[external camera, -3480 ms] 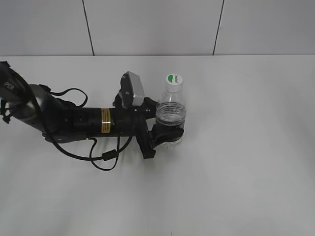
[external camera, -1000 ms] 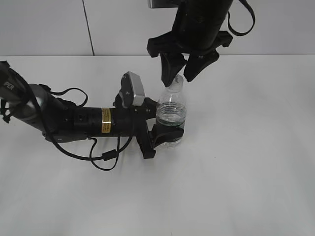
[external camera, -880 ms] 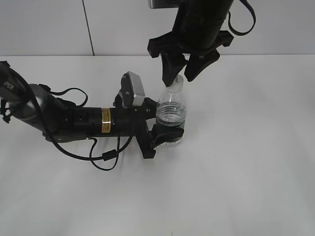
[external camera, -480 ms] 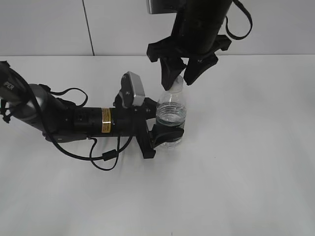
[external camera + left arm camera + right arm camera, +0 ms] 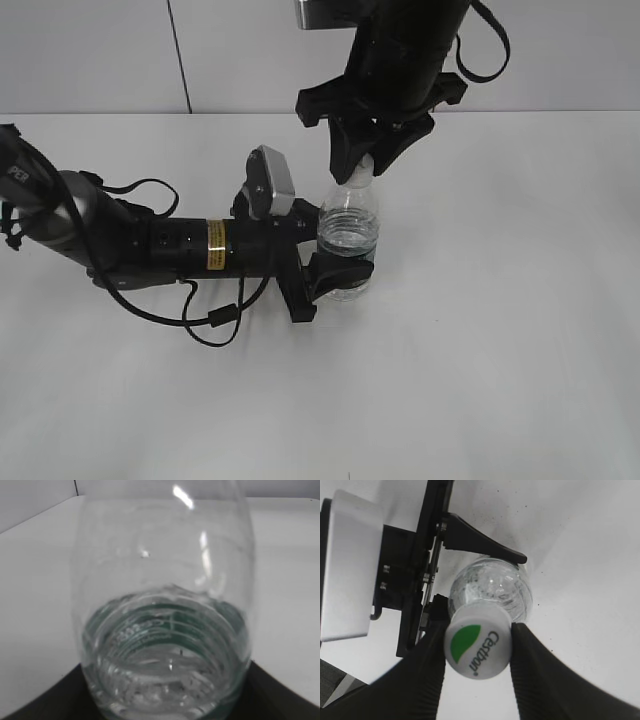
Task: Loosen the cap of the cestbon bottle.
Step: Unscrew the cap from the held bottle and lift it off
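the cestbon bottle [image 5: 348,240] is held upright in the left gripper [image 5: 335,275] while the cap [image 5: 477,648] is pinched by the right gripper [image 5: 477,652], so a twist is judged next

the cestbon bottle [image 5: 165,610] fills almost the whole left wrist view, seen very close and blurred. its clear ribbed shoulder curves across the upper part, with bright glints on the plastic. lower in the bottle a dark green label band [image 5: 175,622] with faint white print shows through the wall and the water. below the bottle, at both bottom corners, dark parts of the left gripper [image 5: 45,700] flank its base. behind the bottle lies the white table [image 5: 35,580].
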